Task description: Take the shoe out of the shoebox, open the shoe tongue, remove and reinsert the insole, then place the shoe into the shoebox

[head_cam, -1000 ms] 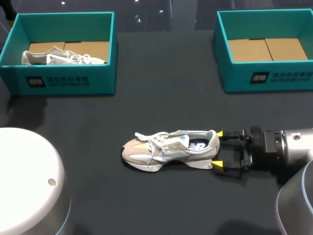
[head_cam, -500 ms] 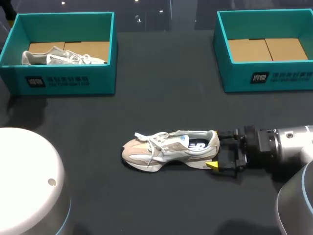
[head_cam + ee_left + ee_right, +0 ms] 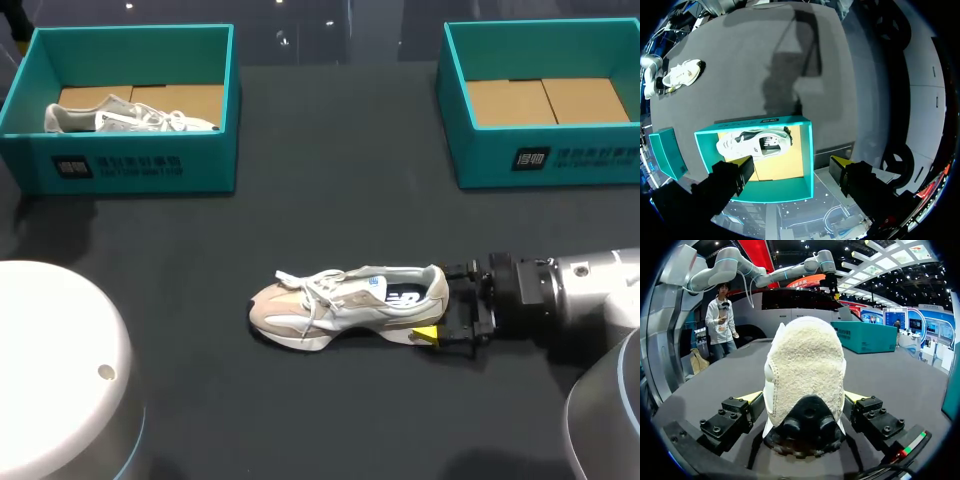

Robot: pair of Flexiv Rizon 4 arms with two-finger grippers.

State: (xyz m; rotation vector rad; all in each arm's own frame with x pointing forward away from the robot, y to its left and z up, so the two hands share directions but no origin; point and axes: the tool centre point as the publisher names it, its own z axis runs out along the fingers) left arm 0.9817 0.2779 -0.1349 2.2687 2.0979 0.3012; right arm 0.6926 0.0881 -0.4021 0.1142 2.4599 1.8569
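The shoe stands on its sole on the table. Its heel sits between the right fingers and its toe points away from them. These fingers are spread, with one yellow tip just beside each side of the heel, not clamped on it. The left fingers are released too, held high with nothing between them. Under them stands a teal box with a spare shoe inside. A second box stands well apart from the right fingers, off to their side.
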